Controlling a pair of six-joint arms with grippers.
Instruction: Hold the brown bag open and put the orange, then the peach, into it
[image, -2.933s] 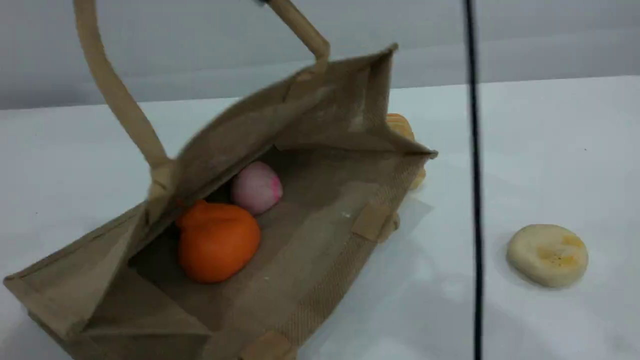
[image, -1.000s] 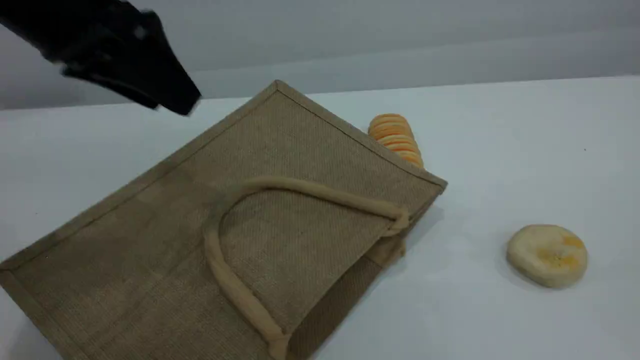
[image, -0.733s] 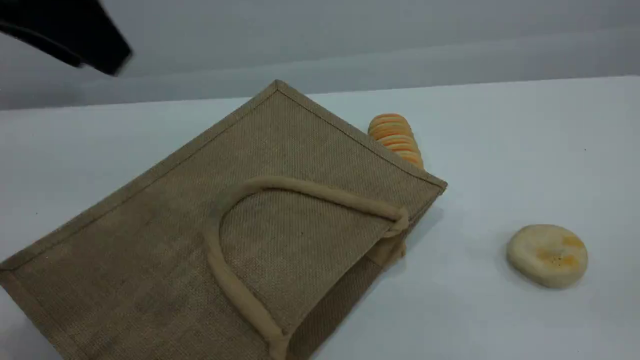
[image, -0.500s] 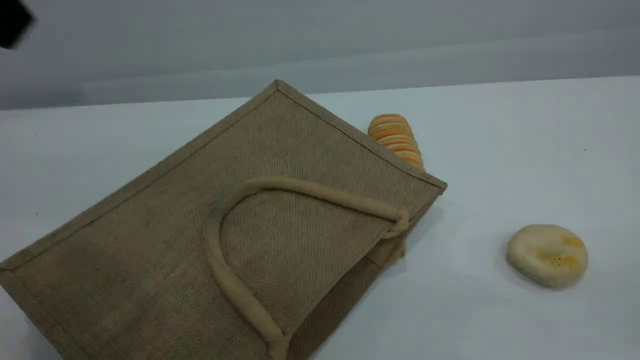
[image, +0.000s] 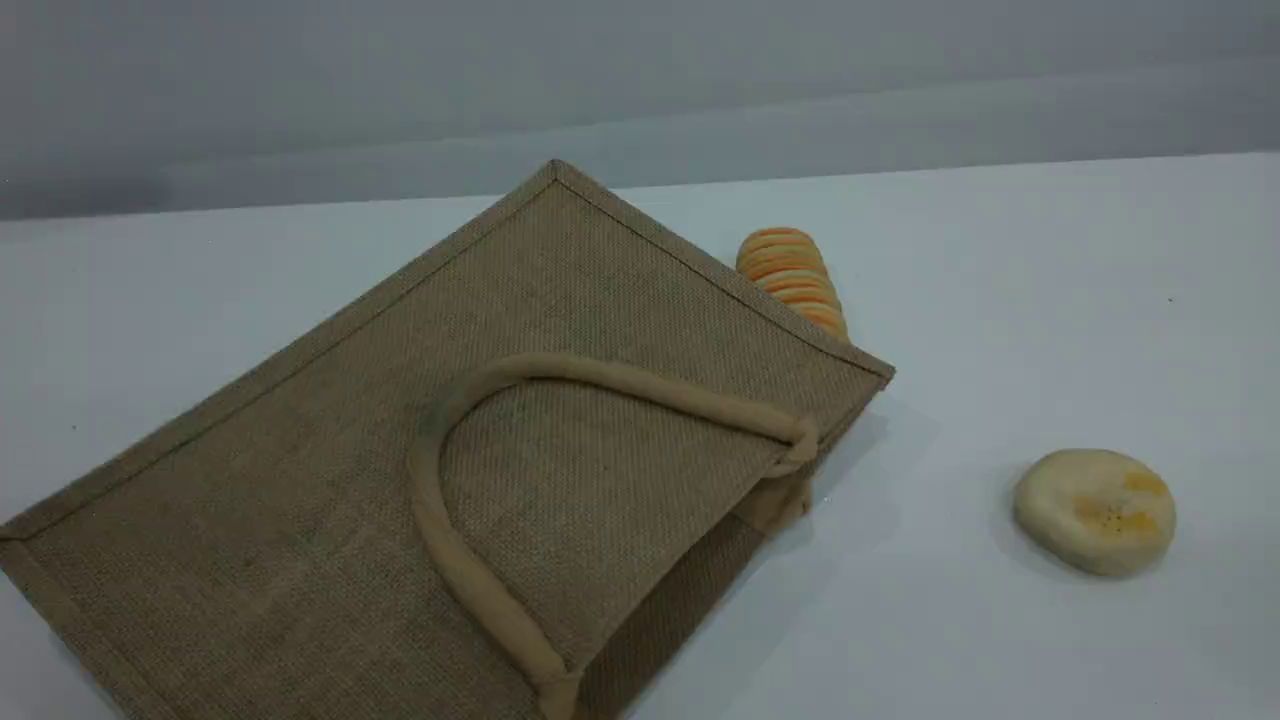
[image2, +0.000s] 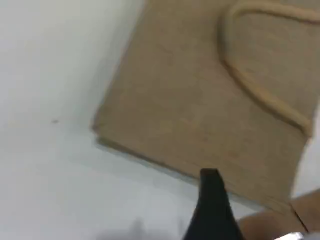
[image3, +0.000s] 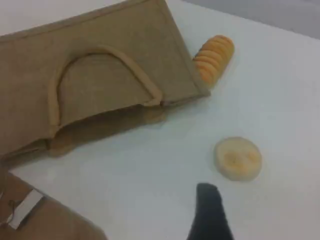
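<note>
The brown bag (image: 300, 480) lies flat on the white table with its top side down over the mouth and one beige handle (image: 650, 392) resting on it. The orange and the peach are hidden from every view. Neither gripper shows in the scene view. In the left wrist view my left gripper (image2: 212, 197) hovers above the bag's (image2: 190, 100) near edge, open and empty. In the right wrist view my right gripper (image3: 207, 207) hangs over bare table, open and empty, to the right of the bag (image3: 100, 45).
An orange-striped bread roll (image: 792, 278) (image3: 214, 59) leans against the bag's far right edge. A pale yellow disc (image: 1095, 510) (image3: 238, 158) lies on the table to the right. A brown surface with a white tag (image3: 30, 210) fills the right wrist view's lower left corner.
The bag, earlier held open by its handle with the orange and peach inside, now lies shut and flat. Over the last second the left arm drew off up and left, out of the scene view.
</note>
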